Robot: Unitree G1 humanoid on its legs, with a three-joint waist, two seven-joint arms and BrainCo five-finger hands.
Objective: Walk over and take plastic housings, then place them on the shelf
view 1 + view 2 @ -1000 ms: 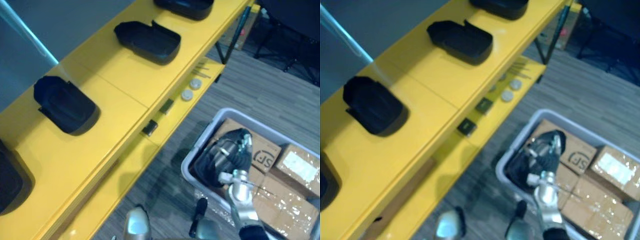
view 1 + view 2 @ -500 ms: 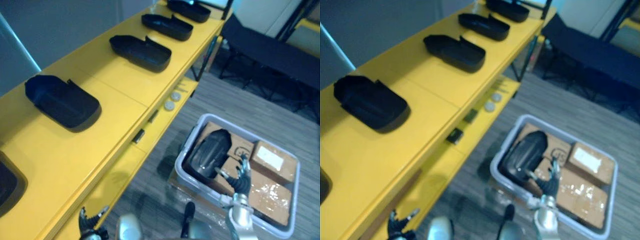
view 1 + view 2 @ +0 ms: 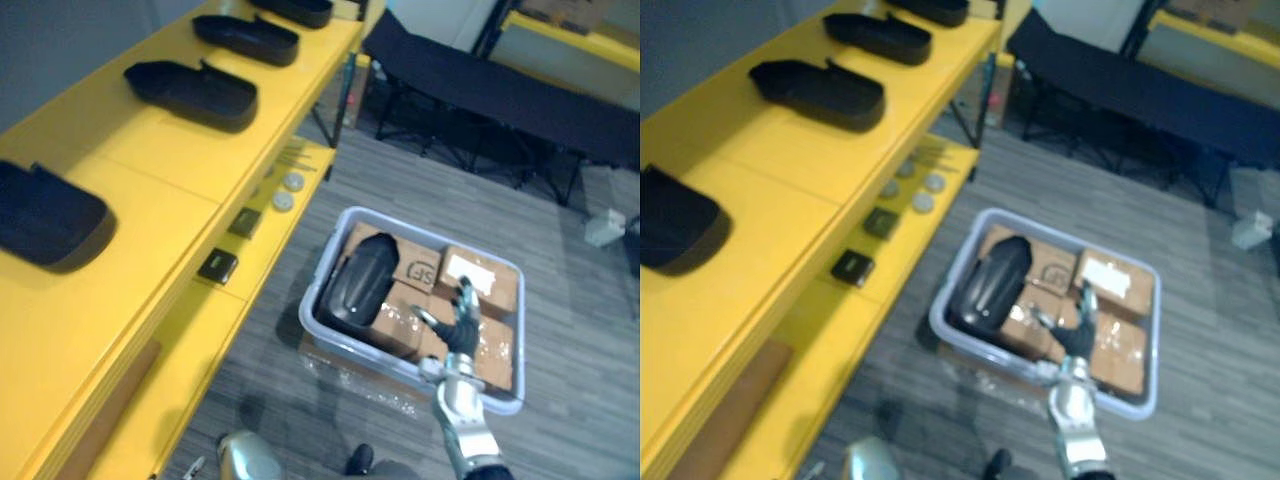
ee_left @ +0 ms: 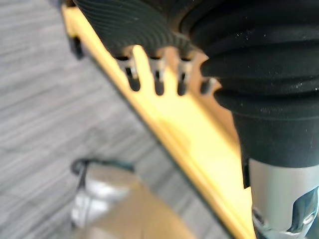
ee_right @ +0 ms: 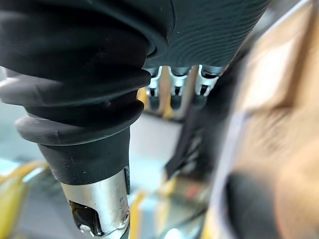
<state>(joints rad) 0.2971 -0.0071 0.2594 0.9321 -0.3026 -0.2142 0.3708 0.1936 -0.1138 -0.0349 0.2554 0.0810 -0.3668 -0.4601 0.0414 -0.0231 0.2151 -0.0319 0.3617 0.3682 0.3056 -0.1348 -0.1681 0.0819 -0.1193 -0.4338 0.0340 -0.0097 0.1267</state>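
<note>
Right hand spread beside housing; left wrist view shows shelf

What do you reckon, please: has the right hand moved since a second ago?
Yes. Judged against the grey bin, the right hand has shifted from over the black plastic housing and now hovers open over the cardboard boxes beside it.

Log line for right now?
right hand open over bin | housing lying in bin, not held | left hand open, idle
</note>
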